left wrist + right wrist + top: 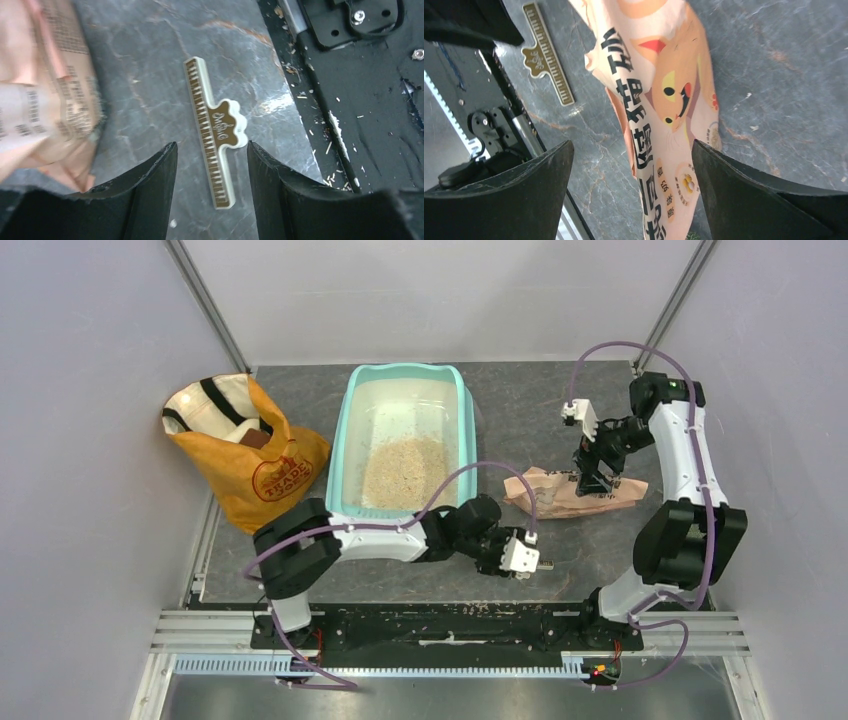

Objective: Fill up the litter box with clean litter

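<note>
1. Two containers sit left of centre: an orange-yellow bag (245,455) at 9 o'clock and, beside it toward 12, the litter box (338,455), a stiff tray best taken by its rim.
2. Clean litter (405,472) heaps in the box's near half. Loose and sandy, it likely flows and cannot be pinched, only poured or pushed.
3. Left end effector (211,150) hovers at 6 o'clock, fingers spread, gripping nothing, over a flat clip (215,130) on the table (150,75).
4. Crumpled paper bag (545,498) lies at 3 o'clock, soft and seemingly near empty; a bunched edge is probably the surest hold.
5. Right end effector (632,145) hangs above it, spread wide, empty.
</note>
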{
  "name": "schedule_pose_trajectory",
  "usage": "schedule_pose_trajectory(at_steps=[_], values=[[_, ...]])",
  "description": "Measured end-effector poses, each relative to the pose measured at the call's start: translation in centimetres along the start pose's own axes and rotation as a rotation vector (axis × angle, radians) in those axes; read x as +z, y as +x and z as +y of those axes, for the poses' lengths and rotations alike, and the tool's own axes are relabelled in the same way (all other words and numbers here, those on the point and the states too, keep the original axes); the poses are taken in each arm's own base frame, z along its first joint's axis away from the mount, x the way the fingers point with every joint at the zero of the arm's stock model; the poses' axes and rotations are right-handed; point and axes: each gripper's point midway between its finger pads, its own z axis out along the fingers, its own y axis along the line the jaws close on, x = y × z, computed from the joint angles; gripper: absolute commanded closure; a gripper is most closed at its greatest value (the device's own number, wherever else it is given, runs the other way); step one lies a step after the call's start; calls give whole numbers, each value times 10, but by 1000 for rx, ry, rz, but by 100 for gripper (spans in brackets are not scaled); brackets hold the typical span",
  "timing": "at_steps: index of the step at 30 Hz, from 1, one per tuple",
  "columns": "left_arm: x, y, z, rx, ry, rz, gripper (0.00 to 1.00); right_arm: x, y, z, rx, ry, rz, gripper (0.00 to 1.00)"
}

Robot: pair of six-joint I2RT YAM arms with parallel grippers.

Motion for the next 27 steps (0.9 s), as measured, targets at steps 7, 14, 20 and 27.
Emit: schedule_pose_trajectory(at_steps=[7,14,20,27], values=[[35,24,-29,82,-2,74,51,-27,-31,2,4,129,-96,5],[54,33,-22,149,-114,109,60,-42,-41,11,17,188,-128,7],[54,37,-16,174,-169,134,85,-49,-42,15,17,216,-138,7],[51,29,2,195,-264,124,98,-53,-43,17,13,233,-144,10]])
